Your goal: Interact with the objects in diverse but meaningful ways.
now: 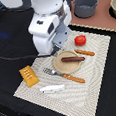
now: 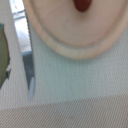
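Note:
A tan round plate [image 1: 64, 65] lies on a striped placemat [image 1: 98, 70] with the reddish-brown sausage stick [image 1: 72, 58] on it. The red tomato [image 1: 80, 40] sits behind the plate, with an orange knife handle [image 1: 85, 52] beside it. The orange-handled fork [image 1: 63, 75] lies in front of the plate. The yellow-orange bread block [image 1: 29, 75] and the white fish-like piece [image 1: 51, 88] lie on the exterior view's left. My gripper [image 1: 57, 48] hangs low over the plate's far-left rim, its fingers hidden by the hand. The wrist view shows the plate rim [image 2: 75, 47], the sausage end [image 2: 82, 4] and a silver utensil blade [image 2: 27, 65].
A grey pot [image 1: 85, 5] stands on a brown board [image 1: 98, 20] at the back. A bowl [image 1: 114, 8] sits at the back on the exterior view's right. A black cable [image 1: 14, 57] runs across the dark table.

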Controlling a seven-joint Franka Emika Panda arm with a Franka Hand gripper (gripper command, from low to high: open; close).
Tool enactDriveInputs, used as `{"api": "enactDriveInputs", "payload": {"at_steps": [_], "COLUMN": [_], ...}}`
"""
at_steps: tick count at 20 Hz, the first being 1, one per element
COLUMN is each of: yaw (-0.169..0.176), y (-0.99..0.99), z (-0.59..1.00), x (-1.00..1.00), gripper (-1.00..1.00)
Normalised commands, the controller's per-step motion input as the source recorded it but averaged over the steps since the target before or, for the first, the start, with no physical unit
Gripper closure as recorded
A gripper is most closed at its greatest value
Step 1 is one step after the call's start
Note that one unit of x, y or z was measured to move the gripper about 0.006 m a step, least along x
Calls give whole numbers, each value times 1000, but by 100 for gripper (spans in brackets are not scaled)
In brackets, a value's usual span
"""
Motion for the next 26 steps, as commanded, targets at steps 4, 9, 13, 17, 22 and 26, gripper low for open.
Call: {"api": "enactDriveInputs", "payload": {"at_steps": [4, 9, 13, 17, 22, 26], "yaw": [101, 96, 81, 61, 87, 75], "y": [295, 330, 344, 357, 541, 431], "z": [89, 202, 303, 256, 161, 85], "x": [711, 730, 768, 754, 593, 604], "gripper": [-100, -100, -100, -100, -100, -100]}}
